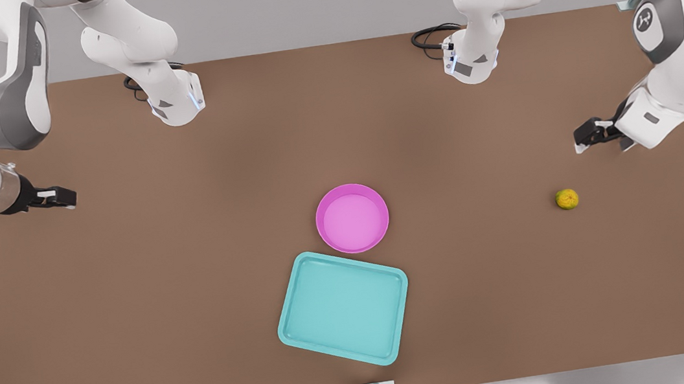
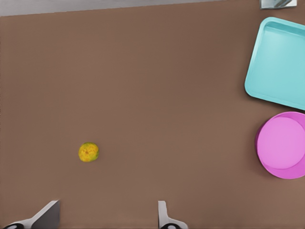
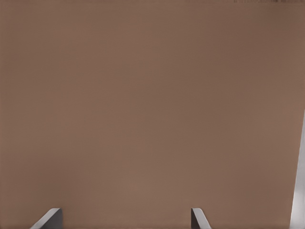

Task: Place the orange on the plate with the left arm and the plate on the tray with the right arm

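Spread left gripper (image 2: 107, 217) fingers hover near the orange (image 2: 88, 152), well short of it. Light, firm, likely to roll: pinch across its middle. Right gripper (image 3: 126, 219) waits, fingers spread.

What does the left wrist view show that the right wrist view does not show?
Left wrist view: the orange lying alone on the table, with the tray and the plate farther off, close together, both empty. Right wrist view: beyond bare brown table, a pale strip at one border, perhaps the table's edge. Both share the brown tabletop and their own gripper's two fingertips spread wide apart, holding nothing: left gripper, right gripper.
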